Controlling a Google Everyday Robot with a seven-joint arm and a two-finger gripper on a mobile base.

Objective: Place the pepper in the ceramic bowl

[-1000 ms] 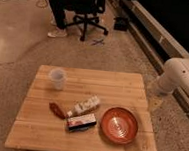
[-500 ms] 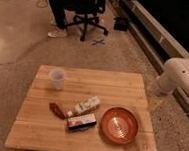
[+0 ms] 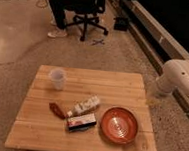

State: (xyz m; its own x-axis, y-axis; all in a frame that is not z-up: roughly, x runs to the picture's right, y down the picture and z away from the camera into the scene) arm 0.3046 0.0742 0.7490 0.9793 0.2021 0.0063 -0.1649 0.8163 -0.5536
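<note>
Five things sit on your pale wooden table (image 3: 87,79). The small dark red pepper (image 3: 57,109) lies left of centre, well apart from the glossy reddish-orange ceramic bowl (image 3: 119,125) at lower right. A red-and-white box (image 3: 81,122) and a white bottle (image 3: 84,106) are between them, and a translucent cup (image 3: 57,78) is at upper left. The white arm (image 3: 180,78) shows at the right edge; the gripper is only faintly in view, so you cannot tell its state.

On the light tan, plank-striped wooden bench (image 3: 112,87), the pepper (image 3: 57,109) is dark red, the box (image 3: 81,122) red-and-white, the bottle (image 3: 85,106) white, the near-right ceramic bowl (image 3: 108,127) glossy reddish-orange with concentric rings, the far-left cup (image 3: 57,78) translucent whitish, and the right-side arm (image 3: 178,78) white, its gripper faintly in view.
</note>
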